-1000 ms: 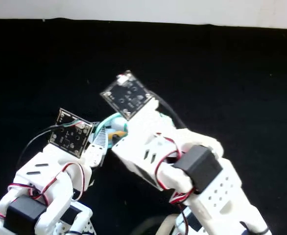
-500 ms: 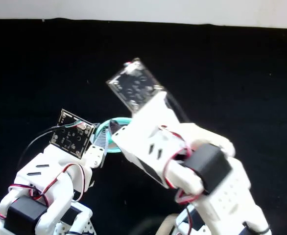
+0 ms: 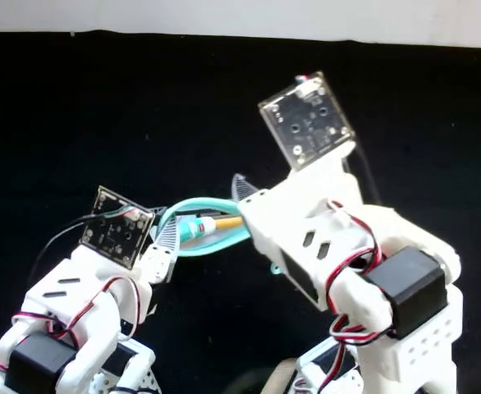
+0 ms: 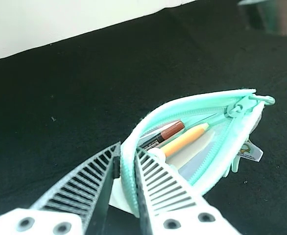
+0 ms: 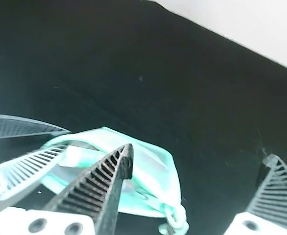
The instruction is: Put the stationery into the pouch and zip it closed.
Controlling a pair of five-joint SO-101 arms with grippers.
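Observation:
A mint-green pouch [image 4: 217,147] hangs open above the black table, its zipper pull [image 4: 239,108] at the far end. Inside it lie a brown marker [image 4: 164,134] and an orange pencil [image 4: 185,140]. My left gripper [image 4: 127,149] is shut on the pouch's near rim. In the high view the pouch [image 3: 224,240] sits between the two arms, with the pencil [image 3: 228,222] showing and the left gripper [image 3: 168,235] at its left end. My right gripper [image 5: 200,156] hangs open above the pouch [image 5: 148,171], nothing between its fingers, one fingertip [image 3: 240,185] over the pouch's right end.
Black cloth [image 3: 101,107] covers the table up to a white wall [image 3: 224,16] at the back. Both arm bodies crowd the near edge, the right one [image 3: 364,279] tall over the pouch's right side.
My right arm lifted and swung to the right, off the pouch, uncovering its opening and the pencil. The left arm kept still with its hold on the rim.

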